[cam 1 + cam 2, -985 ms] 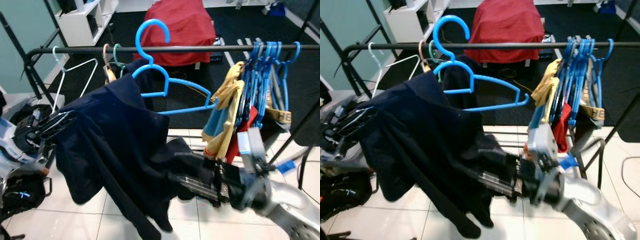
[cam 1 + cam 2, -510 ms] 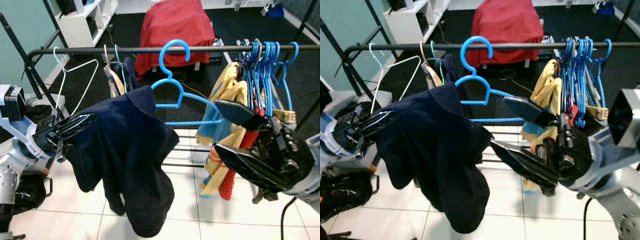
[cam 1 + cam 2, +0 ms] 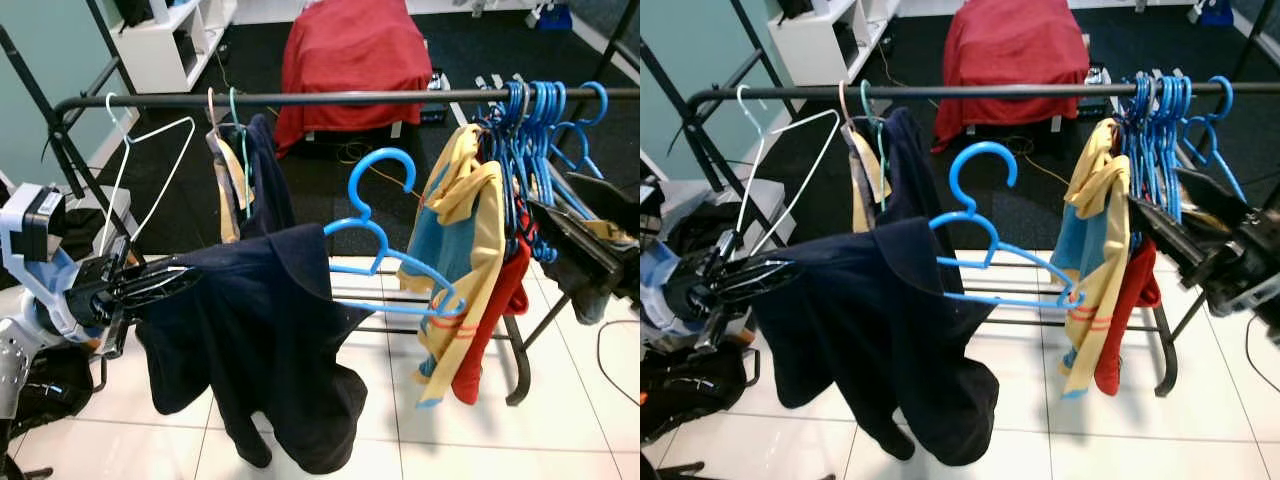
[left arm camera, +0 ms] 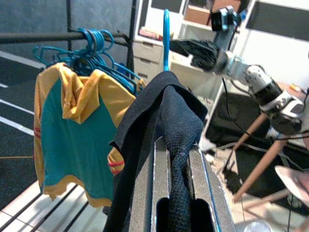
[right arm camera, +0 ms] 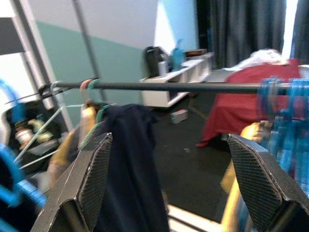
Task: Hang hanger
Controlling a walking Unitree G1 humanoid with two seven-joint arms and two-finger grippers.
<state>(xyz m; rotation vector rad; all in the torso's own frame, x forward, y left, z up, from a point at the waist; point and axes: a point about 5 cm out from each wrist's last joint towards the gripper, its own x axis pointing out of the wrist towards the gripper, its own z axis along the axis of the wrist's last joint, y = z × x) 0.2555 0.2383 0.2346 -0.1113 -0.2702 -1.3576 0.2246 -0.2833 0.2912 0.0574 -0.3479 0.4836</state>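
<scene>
Left end effector (image 3: 165, 284): we clamp the dark garment (image 3: 260, 350) on the blue hanger (image 3: 385, 245), below the rail (image 3: 330, 98).
Right end effector (image 5: 169, 179): we hold it wide open, empty, beside the rail's right end.

Before me glossy white floor tiles (image 3: 450, 440) fill the lower frame and meet a black carpet (image 3: 460, 50) toward the top, where a red-draped seat (image 3: 352, 55) sits top centre, white shelving (image 3: 165, 40) stands upper left, and a teal wall (image 3: 45, 60) runs beside it.
</scene>
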